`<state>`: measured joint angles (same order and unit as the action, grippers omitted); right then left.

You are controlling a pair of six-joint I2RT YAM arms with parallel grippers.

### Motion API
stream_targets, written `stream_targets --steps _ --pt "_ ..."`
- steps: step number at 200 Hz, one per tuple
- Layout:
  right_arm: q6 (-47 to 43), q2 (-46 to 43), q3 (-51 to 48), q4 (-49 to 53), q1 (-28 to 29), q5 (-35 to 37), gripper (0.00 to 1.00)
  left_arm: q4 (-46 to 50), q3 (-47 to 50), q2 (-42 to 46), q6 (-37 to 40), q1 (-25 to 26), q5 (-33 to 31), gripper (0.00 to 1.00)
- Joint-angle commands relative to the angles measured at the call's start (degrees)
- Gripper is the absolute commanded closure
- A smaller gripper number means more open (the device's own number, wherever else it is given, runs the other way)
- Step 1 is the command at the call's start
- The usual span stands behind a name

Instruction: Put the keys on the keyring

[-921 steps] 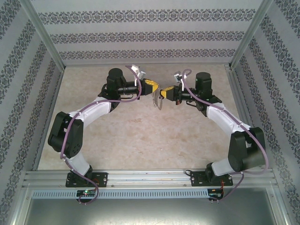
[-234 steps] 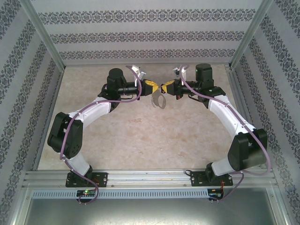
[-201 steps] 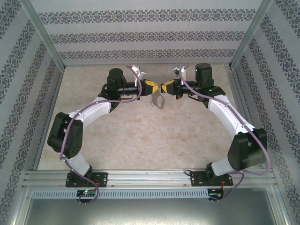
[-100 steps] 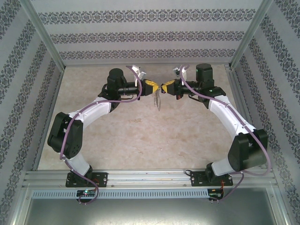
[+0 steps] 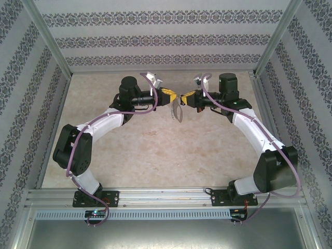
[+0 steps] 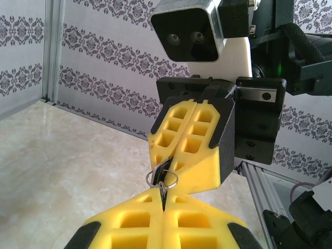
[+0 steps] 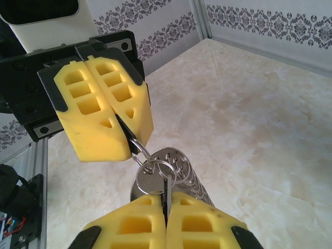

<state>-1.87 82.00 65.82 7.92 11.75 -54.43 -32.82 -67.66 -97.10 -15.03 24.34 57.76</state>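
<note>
Left fingers (image 7: pixel 98 111) are clenched on a small wire ring of the keyring (image 7: pixel 179 163). Right fingers (image 7: pixel 137 220), tip to tip with them, are clenched on a thin dark blade, seemingly the key (image 7: pixel 167 188). The keyring's loop and chain strip dangle just below both pairs, above the marbled tabletop (image 5: pixel 155 150). Patterned walls (image 5: pixel 155 41) stand beyond.
</note>
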Motion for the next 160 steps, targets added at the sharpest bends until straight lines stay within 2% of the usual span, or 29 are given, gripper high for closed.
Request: stream_targets --steps 1,86,160 --pt "0.2 -0.7 -0.2 -1.0 0.1 -0.1 1.00 -4.8 0.1 2.1 -1.0 0.4 0.8 1.00" --pt "-0.3 1.9 2.7 -0.1 2.7 0.3 1.00 -6.2 0.4 1.9 -2.0 0.4 1.1 1.00" --pt "-0.2 1.1 -1.4 -1.0 2.3 1.3 1.00 -7.5 0.9 2.4 -2.1 0.4 -0.2 1.00"
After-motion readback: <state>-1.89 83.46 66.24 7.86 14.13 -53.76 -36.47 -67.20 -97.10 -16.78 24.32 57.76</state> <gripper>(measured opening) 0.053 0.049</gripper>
